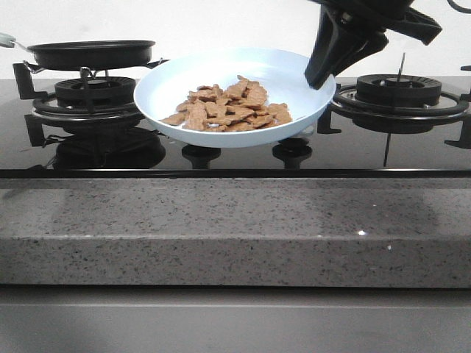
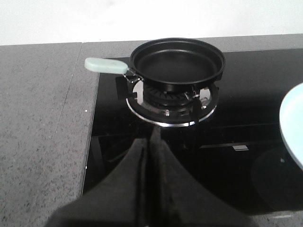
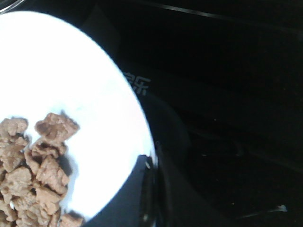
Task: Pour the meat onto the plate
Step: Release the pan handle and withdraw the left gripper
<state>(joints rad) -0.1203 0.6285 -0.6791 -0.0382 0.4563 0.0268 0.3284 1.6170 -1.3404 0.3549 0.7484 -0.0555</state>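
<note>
The pale-blue plate [image 1: 171, 87] hangs over the middle of the black hob, tilted toward the front. The meat [image 1: 232, 107], a heap of small reddish-brown pieces, lies in its lower half. My right gripper [image 1: 321, 76] is shut on the plate's right rim. The right wrist view shows the plate [image 3: 71, 80], the meat [image 3: 38, 165] and the right gripper [image 3: 152, 163] pinching the rim. My left gripper [image 2: 150, 142] is shut and empty, hanging back from the left burner; the front view does not show it. The plate's edge shows in the left wrist view [image 2: 293, 123].
A black frying pan [image 1: 92, 53], empty inside [image 2: 177, 59], sits on the left burner with its pale-green handle [image 2: 105, 65] pointing left. The right burner [image 1: 397, 92] stands bare behind my right arm. A grey speckled counter [image 1: 221, 228] runs along the front.
</note>
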